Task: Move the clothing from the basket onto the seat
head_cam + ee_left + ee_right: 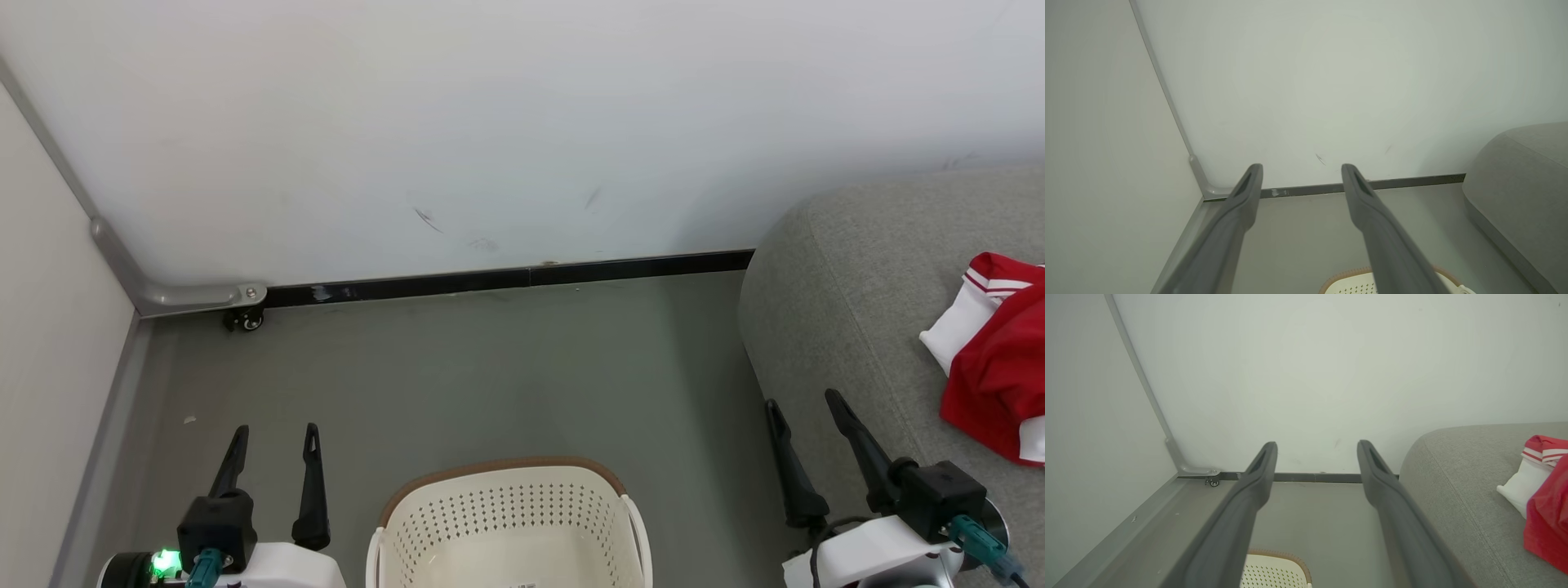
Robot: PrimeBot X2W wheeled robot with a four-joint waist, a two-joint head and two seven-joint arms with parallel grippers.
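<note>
The basket [500, 467] stands nearest on the floor [490, 367], its brown rim apart from both grippers. The left gripper [277, 429] and right gripper [800, 398] hover with fingers spread wide, holding nothing. The right one is just beside the seat's [833, 327] rounded edge. The clothing [992, 359], crumpled red with white, red-striped trim, lies on the grey woven seat. Open grey floor runs ahead to a black skirting [506, 280] and a white wall [490, 122].

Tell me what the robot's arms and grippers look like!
The left gripper and right gripper each have two long, dark fingers on a black block. White forearms carry teal cable plugs, and a green light glows by the left one.
</note>
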